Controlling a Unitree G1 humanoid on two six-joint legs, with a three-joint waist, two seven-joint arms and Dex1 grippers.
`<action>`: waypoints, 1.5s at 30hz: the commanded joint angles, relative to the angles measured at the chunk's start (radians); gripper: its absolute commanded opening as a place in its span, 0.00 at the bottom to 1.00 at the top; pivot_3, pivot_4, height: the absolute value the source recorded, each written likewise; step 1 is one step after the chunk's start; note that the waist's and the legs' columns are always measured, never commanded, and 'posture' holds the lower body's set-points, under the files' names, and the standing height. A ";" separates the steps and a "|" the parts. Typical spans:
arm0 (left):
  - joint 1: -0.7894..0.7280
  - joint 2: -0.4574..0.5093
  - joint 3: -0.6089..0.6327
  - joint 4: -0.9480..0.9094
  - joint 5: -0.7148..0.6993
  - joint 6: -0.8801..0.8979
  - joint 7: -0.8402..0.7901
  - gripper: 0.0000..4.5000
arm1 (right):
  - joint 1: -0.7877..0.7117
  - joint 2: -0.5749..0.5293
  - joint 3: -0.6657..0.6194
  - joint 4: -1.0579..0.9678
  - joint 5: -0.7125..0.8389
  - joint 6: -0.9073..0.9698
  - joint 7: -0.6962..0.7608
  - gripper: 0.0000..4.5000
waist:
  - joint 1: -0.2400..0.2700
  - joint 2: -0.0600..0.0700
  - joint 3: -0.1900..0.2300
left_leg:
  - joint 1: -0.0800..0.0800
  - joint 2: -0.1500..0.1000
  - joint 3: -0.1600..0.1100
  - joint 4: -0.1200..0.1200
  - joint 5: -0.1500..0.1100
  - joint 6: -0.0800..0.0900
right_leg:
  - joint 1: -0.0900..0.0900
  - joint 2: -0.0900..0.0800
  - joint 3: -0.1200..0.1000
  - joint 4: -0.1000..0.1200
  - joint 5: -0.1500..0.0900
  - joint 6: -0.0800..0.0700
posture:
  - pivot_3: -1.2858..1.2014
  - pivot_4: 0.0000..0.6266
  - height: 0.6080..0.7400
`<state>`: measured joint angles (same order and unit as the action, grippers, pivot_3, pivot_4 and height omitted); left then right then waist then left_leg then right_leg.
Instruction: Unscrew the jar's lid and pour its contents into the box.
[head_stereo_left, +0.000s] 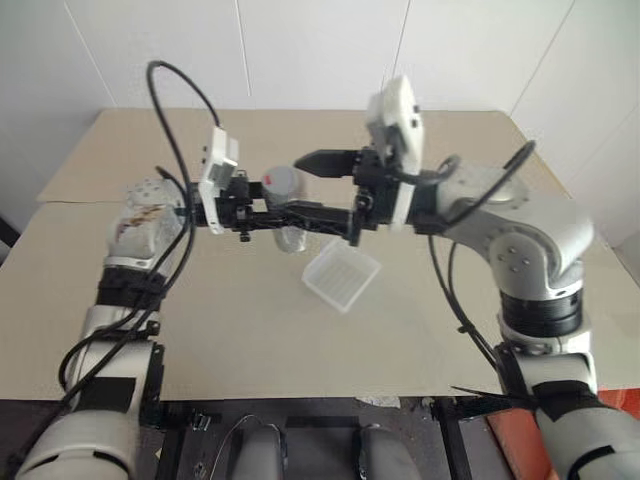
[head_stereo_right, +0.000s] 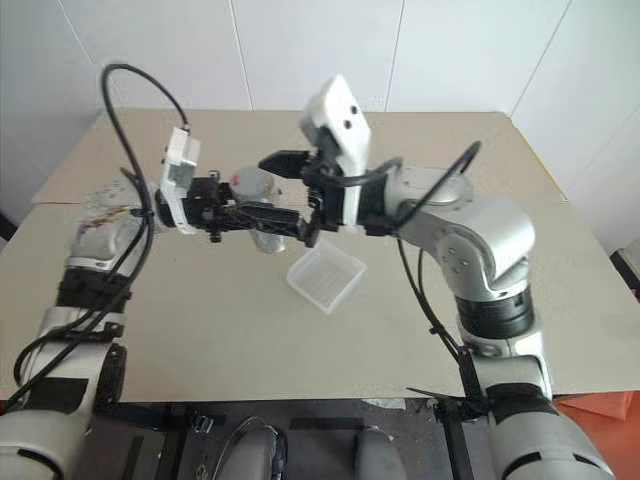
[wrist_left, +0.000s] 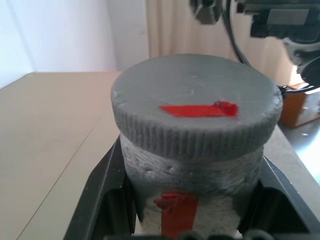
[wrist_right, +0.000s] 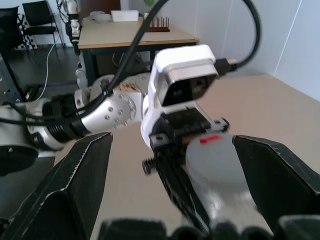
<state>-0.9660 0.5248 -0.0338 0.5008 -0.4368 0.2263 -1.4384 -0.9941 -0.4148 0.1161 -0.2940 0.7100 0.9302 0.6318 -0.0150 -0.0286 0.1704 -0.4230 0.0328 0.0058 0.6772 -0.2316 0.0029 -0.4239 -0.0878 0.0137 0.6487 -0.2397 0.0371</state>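
Observation:
The jar (head_stereo_left: 288, 232) is held up above the table, with my left gripper (head_stereo_left: 305, 214) shut on its body. Its label shows red in the left wrist view (wrist_left: 176, 212), between the black fingers (wrist_left: 95, 200). The grey lid (wrist_left: 195, 110), with a red mark on top, sits on the jar (head_stereo_right: 262, 232). My right gripper (wrist_right: 172, 142) is open and level, facing the left one, its fingers (wrist_right: 75, 185) still short of the lid (wrist_right: 215, 155). The box (head_stereo_left: 342, 275) lies on the table just below both grippers. I cannot make out the contents.
The beige table (head_stereo_left: 200, 320) spreads wide around the box, with a seam along its left side and a white wall behind its far edge. An orange object (head_stereo_left: 515, 440) sits below the table's near right corner.

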 joint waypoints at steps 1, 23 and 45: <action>-0.050 -0.022 0.012 0.039 0.002 -0.054 -0.043 0.45 | -0.038 0.016 -0.001 0.012 -0.035 -0.004 -0.029 1.00 | -0.002 0.000 0.000 | 0.000 0.000 0.000 0.000 0.000 0.000 | 0.000 0.000 0.000 0.000 0.000 0.000 | 0.52 0.24 1.00; -0.080 -0.041 0.018 0.077 0.026 -0.099 -0.135 0.45 | -0.062 0.064 0.010 0.114 -0.167 -0.065 0.018 0.61 | -0.003 0.000 0.000 | 0.000 0.000 0.000 0.000 0.000 0.000 | 0.000 0.000 0.000 -0.001 0.000 0.000 | 0.52 0.24 1.00; 0.000 0.080 -0.214 -0.169 -0.226 -0.033 -0.176 0.45 | -0.240 0.101 0.209 0.756 -0.151 -0.625 0.983 0.61 | -0.008 0.001 0.001 | 0.001 0.001 -0.001 0.000 0.000 0.000 | 0.000 0.001 0.000 0.000 0.000 0.000 | 0.52 0.24 1.00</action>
<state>-0.9524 0.6133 -0.2403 0.3885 -0.6099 0.1844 -1.6061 -1.1998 -0.3434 0.2744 0.4556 0.5117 0.3645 1.5395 -0.0225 -0.0274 0.1712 -0.4222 0.0339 0.0050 0.6774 -0.2316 0.0030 -0.4236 -0.0863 0.0142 0.6484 -0.2397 0.0374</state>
